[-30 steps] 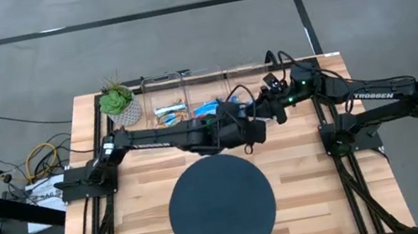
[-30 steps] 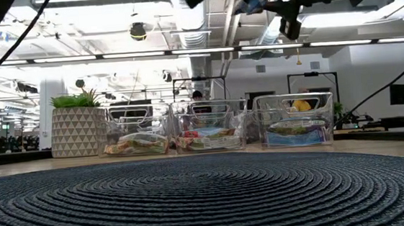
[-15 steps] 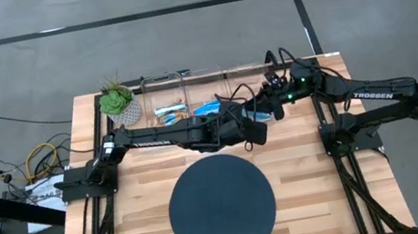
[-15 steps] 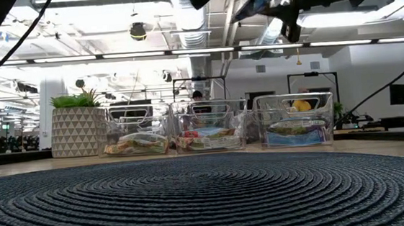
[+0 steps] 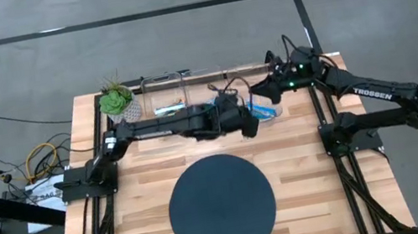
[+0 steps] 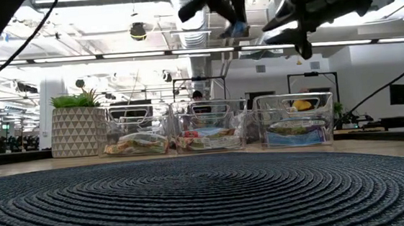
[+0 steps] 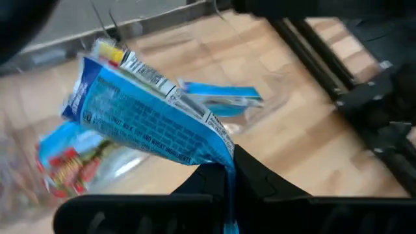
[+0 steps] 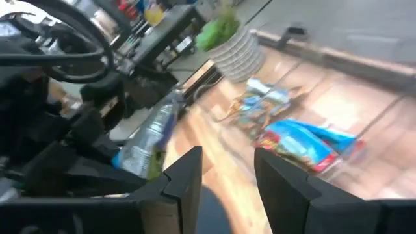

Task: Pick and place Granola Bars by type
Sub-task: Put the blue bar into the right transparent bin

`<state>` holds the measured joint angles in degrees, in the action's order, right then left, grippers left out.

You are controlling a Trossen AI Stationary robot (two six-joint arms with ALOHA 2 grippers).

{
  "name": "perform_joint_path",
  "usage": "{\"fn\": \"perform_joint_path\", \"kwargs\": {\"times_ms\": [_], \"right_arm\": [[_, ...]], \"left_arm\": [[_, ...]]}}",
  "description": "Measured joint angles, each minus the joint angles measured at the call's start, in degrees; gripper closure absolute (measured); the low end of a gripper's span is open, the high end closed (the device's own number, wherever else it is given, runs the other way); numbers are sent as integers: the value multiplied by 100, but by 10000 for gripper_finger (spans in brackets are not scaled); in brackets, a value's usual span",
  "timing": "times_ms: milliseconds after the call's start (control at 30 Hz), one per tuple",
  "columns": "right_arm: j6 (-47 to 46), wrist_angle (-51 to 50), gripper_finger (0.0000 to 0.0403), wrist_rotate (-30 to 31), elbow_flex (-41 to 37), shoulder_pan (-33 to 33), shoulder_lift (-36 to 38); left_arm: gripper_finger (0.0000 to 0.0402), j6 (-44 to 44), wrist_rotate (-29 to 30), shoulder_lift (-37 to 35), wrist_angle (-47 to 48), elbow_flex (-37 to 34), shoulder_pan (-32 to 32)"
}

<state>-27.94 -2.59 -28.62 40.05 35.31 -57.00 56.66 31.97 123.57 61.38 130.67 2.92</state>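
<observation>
I have the left gripper (image 7: 227,188) pinched shut on a blue granola bar (image 7: 149,120), hanging above the clear bins (image 6: 214,126) for sorting, while the right gripper (image 8: 227,175) waits half-open and empty.

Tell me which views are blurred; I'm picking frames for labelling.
Right wrist view: motion-smeared throughout, the clear plastic bins streaked. Left wrist view: bright blue wrapped bar readable, background soft. Low view: round dark woven mat sharp, ceiling lights glaring. High view: crisp, evenly lit.
</observation>
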Motion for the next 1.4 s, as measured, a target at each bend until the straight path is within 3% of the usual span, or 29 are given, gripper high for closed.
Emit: {"fn": "perform_joint_path", "kwargs": {"times_ms": [500, 1000, 1400], "right_arm": [[-3, -89, 276, 9, 0, 765, 549], [-210, -215, 280, 496, 2, 795, 660], [-356, -296, 280, 636, 0, 795, 612]], "left_arm": [[401, -2661, -1871, 440, -2219, -251, -1168], [401, -4190, -3831, 1052, -2678, -251, -1681], [401, -5358, -3869, 1260, -2402, -254, -1683]]}}
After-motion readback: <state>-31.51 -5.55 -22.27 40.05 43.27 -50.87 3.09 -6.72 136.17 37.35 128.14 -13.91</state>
